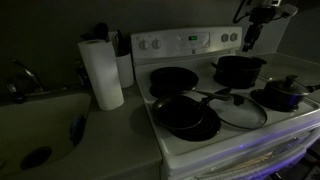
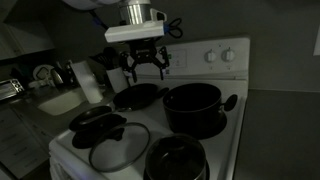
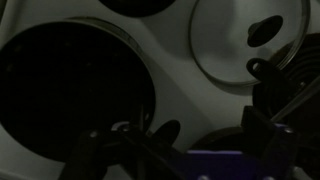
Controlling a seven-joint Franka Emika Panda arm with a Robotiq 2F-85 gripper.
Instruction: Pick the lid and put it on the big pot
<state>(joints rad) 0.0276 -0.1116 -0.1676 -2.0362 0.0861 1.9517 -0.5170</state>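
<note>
A dim kitchen with a white stove (image 1: 200, 140) is shown. The lid (image 1: 238, 112), a flat glass disc with a thin metal rim and a small centre knob, is laid flat on the stove top near the front edge. It is placed between a black frying pan (image 1: 185, 116) and a small dark pot (image 1: 279, 94) that is capped with its own knobbed lid. In an exterior view the lid (image 2: 120, 146) is seen just beside the small dark pot (image 2: 175, 160).

The big pot (image 1: 239, 68) is set on a rear burner, behind the lid and apart from it. It is uncovered, and its dark inside (image 2: 193, 105) can be seen in an exterior view. A second frying pan (image 2: 137, 96) is placed on the other rear burner, beside the big pot.

The gripper (image 2: 144, 72) is held in the air above the back of the stove, roughly over the gap between the second frying pan and the big pot, in front of the control panel (image 2: 215, 58). Its jaws are spread apart and nothing is held between them.

The wrist view is very dark. A pale round shape with a thin rim, taken to be the lid (image 3: 225, 55), is seen at upper right. A large dark round vessel fills the left, though which one cannot be told.

A paper towel roll (image 1: 101, 72) is stood on the counter beside the stove, next to a sink (image 1: 40, 125)
</note>
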